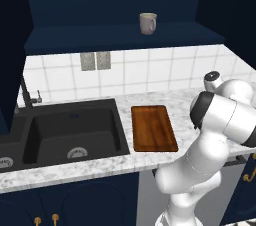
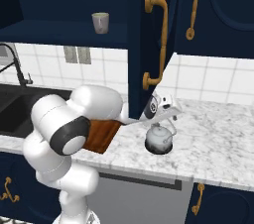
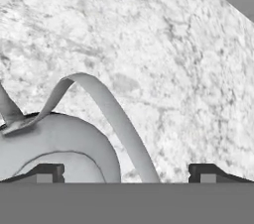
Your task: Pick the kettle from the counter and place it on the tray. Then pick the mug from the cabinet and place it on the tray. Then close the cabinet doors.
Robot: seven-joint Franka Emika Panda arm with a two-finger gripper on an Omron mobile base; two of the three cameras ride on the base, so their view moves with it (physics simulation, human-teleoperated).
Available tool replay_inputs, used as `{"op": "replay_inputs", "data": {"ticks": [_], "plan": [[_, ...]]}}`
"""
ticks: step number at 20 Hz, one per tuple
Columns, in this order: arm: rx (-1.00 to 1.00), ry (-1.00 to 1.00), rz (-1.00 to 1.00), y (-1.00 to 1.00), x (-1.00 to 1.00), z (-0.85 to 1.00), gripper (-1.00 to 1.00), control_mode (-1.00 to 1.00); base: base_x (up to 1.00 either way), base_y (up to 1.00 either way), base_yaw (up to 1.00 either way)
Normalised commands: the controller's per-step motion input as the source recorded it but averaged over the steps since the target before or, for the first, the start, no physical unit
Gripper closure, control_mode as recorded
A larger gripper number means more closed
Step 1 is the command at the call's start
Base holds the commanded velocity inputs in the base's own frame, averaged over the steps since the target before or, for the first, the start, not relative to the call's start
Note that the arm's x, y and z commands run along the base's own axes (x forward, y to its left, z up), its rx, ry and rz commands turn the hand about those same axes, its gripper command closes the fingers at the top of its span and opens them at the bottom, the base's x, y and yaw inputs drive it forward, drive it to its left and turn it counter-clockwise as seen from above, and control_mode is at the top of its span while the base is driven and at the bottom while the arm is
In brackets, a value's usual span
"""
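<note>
The likeliest failure is a missed or lopsided grasp. In the hand view the arched grey handle point(image 3: 111, 114) of the small, squat, white-grey kettle point(image 3: 54, 146) runs slantwise between the two dark fingertips point(image 3: 47, 172) and sits nearer the right one, so closing from here could catch only one edge of it and tip or swing the kettle as it lifts. A descent off to one side could also knock the rounded body and send it sliding across the white-grey speckled marble counter point(image 2: 218, 139).

The kettle stands upright on that counter, well to the right of the flat reddish-brown wooden tray point(image 1: 153, 128). The two-finger gripper point(image 2: 161, 115) hovers just above it with its jaws spread wide and nothing held. The small beige mug point(image 1: 147, 23) sits on the shelf of the dark navy wall cabinet point(image 1: 115, 37), whose door with a gold handle point(image 2: 158, 39) stands open.
</note>
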Motion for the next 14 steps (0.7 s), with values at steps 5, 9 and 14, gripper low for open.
{"op": "replay_inputs", "data": {"ticks": [5,9,14], "plan": [[0.03,0.0,0.03,-0.22,0.12,-0.06,-1.0,-1.0,0.0,0.0,0.0],[0.04,0.0,0.03,-0.27,0.13,-0.06,-1.0,-1.0,0.0,0.0,0.0],[0.01,0.05,0.05,-0.17,-0.01,-0.17,-1.0,-1.0,0.0,0.0,0.0]]}}
